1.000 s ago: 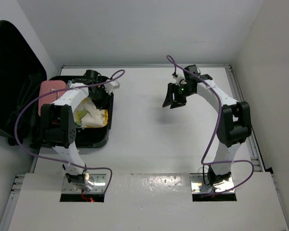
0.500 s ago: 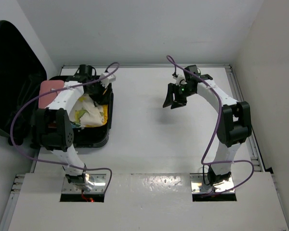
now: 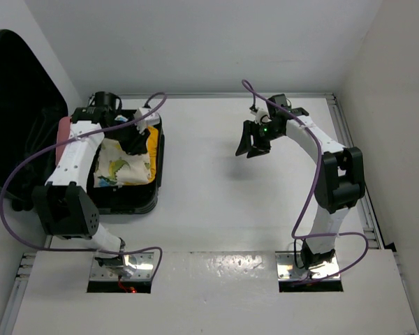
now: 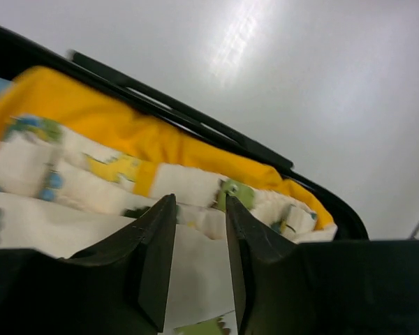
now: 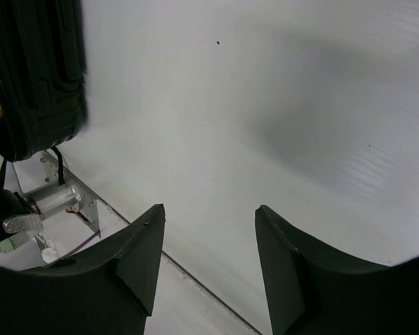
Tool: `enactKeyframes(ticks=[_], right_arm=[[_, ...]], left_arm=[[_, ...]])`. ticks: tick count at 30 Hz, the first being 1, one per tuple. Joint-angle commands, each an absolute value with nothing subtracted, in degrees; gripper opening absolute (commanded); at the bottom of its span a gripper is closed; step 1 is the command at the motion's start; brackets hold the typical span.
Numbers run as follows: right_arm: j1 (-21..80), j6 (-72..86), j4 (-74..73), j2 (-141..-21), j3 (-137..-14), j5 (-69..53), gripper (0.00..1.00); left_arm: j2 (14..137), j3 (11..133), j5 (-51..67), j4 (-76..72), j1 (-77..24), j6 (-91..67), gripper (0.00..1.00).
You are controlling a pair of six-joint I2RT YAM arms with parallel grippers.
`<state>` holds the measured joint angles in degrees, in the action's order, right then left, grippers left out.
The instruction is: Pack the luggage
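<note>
Left end effector [image 4: 200,204]: jaws narrowly apart, grip on anything unclear, over yellow-and-white printed cloth [image 4: 112,167] in large black hard-shell luggage [image 3: 129,201] | right end effector [image 5: 209,209]: jaws spread, nothing held, above white desk [image 5: 265,105]

Open black hard-shell luggage [image 3: 129,201], far left, lid [image 3: 14,105] raised.

Bright, even light falls from overhead, washing the white table [image 3: 216,181] nearly flat. A glossy sheen streaks the near board [image 3: 223,269]. At far left the open suitcase [image 3: 14,105] swallows light, its lid plain black. The left wrist view shows a glare patch on the table and a blurred suitcase rim; the right shows a soft grey shadow.
</note>
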<state>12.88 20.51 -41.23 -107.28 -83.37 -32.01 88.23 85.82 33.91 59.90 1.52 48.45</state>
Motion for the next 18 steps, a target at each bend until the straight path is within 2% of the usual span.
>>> enactKeyframes(ticks=[1,12,18], right_arm=[[12.83,19.77,-40.78,-104.33,-83.85,-33.57,0.55],[13.10,19.60,-40.69,-102.92,-81.91,-33.57,0.55],[13.01,18.90,-41.48,-102.92,-81.56,-32.87,0.56]], left_arm=[[87.55,82.10,36.48,66.98,2.72,55.63,0.39],[87.09,71.38,34.80,56.61,-0.52,53.88,0.39],[88.24,64.97,28.85,47.91,-1.67,51.94,0.41]])
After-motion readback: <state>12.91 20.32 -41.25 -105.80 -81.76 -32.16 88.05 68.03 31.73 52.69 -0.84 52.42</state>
